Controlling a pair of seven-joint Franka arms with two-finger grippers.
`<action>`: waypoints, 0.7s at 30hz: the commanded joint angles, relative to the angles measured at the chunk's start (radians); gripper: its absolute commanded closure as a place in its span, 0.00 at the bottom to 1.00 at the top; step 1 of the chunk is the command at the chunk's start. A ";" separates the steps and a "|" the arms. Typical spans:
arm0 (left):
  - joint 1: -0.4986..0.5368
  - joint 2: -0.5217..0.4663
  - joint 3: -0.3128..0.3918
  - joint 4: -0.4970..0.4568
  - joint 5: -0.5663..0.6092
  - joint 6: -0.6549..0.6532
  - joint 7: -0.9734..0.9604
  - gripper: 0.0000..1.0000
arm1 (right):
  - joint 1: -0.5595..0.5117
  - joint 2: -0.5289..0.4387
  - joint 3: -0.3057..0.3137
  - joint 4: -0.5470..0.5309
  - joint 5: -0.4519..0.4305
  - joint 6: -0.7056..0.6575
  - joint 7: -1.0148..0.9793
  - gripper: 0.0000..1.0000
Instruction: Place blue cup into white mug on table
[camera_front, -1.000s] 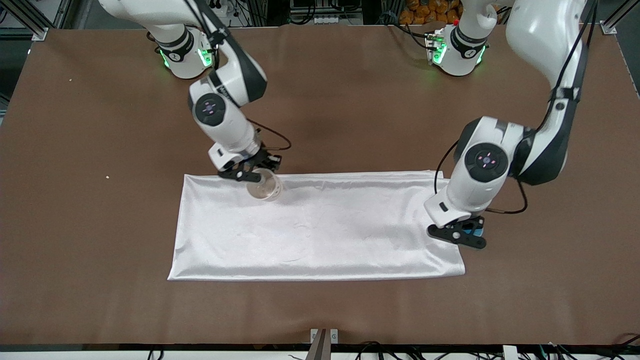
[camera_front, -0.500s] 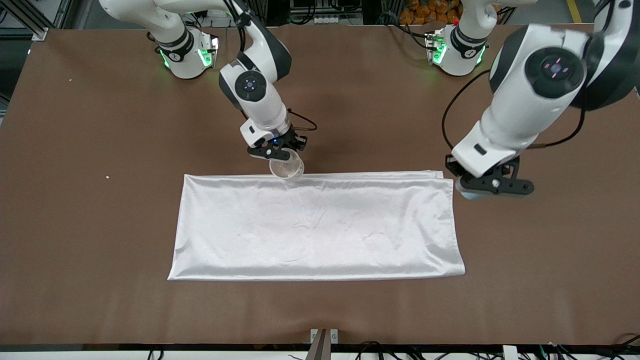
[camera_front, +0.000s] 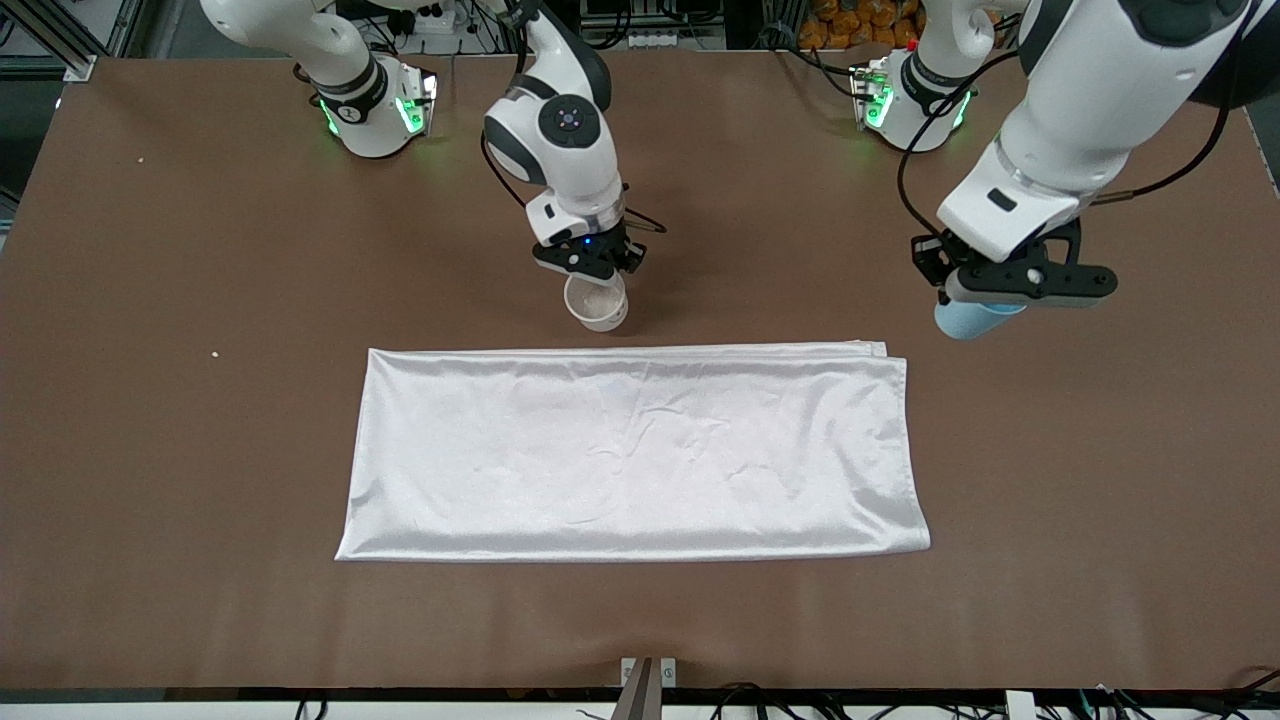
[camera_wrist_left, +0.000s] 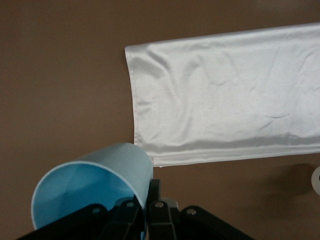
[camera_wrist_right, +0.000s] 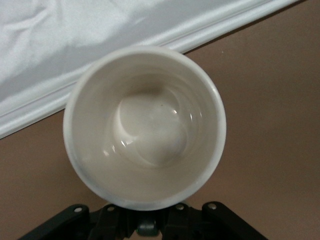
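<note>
Gripping blue cup left gripper, white mug right gripper, above bare table.

Both arms up off the table. Right arm comes from its base at the robots' edge, bends down toward mid-table; right gripper points down, clamped on the mug at its rim, hanging over bare table just off the cloth. Left arm reaches from its base, wrist big and high; left gripper points down, pinched on the cup, over bare table near the cloth's corner at the left arm's end. Cup tilted in the left wrist view; mug mouth faces the right wrist camera.
</note>
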 joint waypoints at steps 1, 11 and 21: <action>0.014 -0.060 -0.005 -0.055 -0.025 -0.015 -0.039 1.00 | 0.038 0.026 -0.007 -0.003 -0.070 0.038 0.136 1.00; 0.018 -0.083 -0.006 -0.092 -0.070 -0.014 -0.042 1.00 | 0.078 0.049 -0.005 0.000 -0.070 0.054 0.208 1.00; 0.018 -0.103 -0.006 -0.121 -0.071 -0.011 -0.041 1.00 | 0.096 0.066 -0.007 0.001 -0.072 0.058 0.251 0.68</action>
